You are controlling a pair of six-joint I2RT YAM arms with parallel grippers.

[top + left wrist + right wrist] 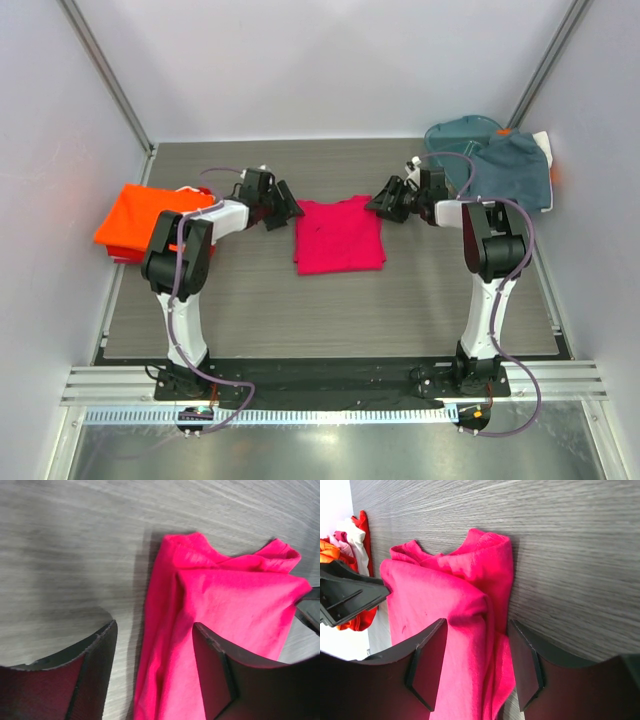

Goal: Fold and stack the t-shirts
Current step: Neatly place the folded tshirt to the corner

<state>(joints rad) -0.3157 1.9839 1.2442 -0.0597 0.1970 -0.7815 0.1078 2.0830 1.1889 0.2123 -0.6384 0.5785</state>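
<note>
Magenta-pink t-shirt (339, 236) lies partly folded on table (340, 320).

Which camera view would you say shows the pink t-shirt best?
The top external view: the whole pink t-shirt shows there, folded, with its full outline visible. The left wrist view shows only its left part and neckline, close up. The right wrist view shows only its right part and top edge.

One magenta-pink t-shirt (339, 235), one orange t-shirt (140, 215), grey-blue t-shirts (515, 170) too heaped to count, plus left arm (180, 265) and right arm (495, 255)
</note>
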